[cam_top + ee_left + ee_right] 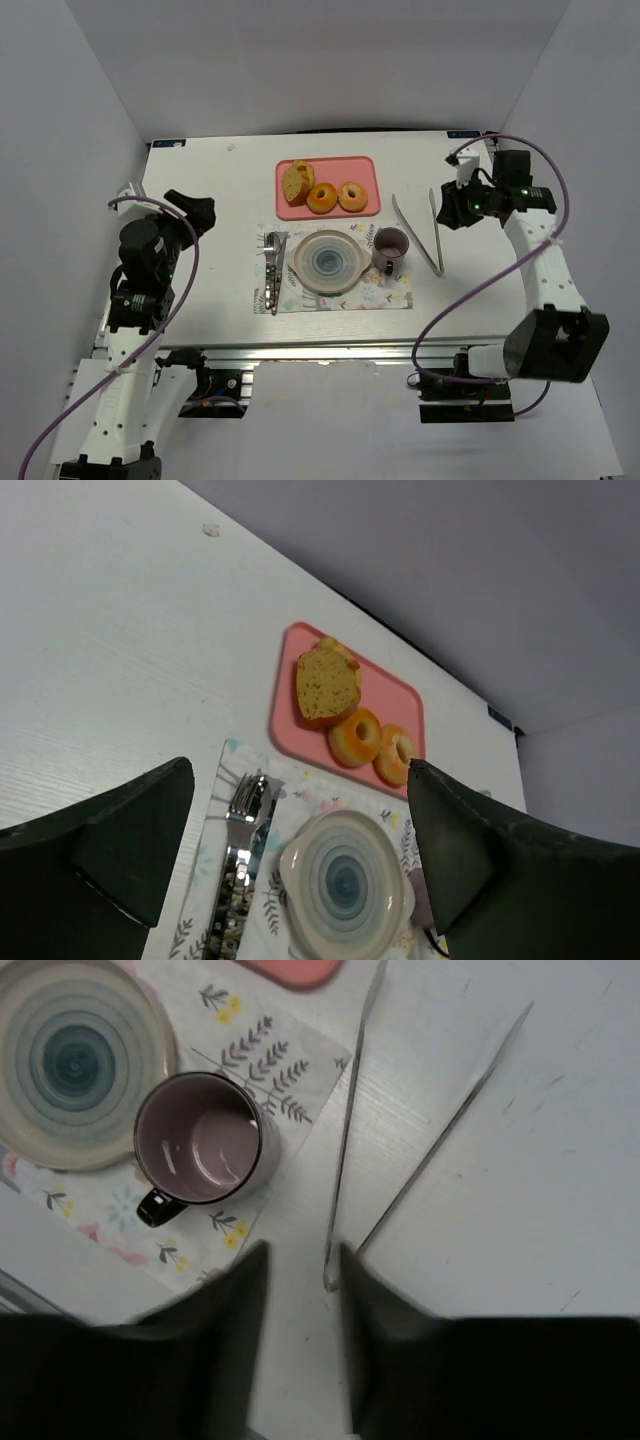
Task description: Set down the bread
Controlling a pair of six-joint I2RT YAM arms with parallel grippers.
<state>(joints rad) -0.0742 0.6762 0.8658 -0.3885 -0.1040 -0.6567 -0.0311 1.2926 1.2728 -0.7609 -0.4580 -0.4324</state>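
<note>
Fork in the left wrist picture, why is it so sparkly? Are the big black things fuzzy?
Left wrist view: the shiny fork reflects light as white glare; the dark fingers, close to the lens, look slightly soft-edged. Right wrist view: the mug has small glints inside too.

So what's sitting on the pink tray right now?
On the pink tray: a brown bread chunk, a deeper-orange ring bun and the paler ring bun, side by side. The tray floor beneath them is covered, so anything under them can't be seen.
</note>
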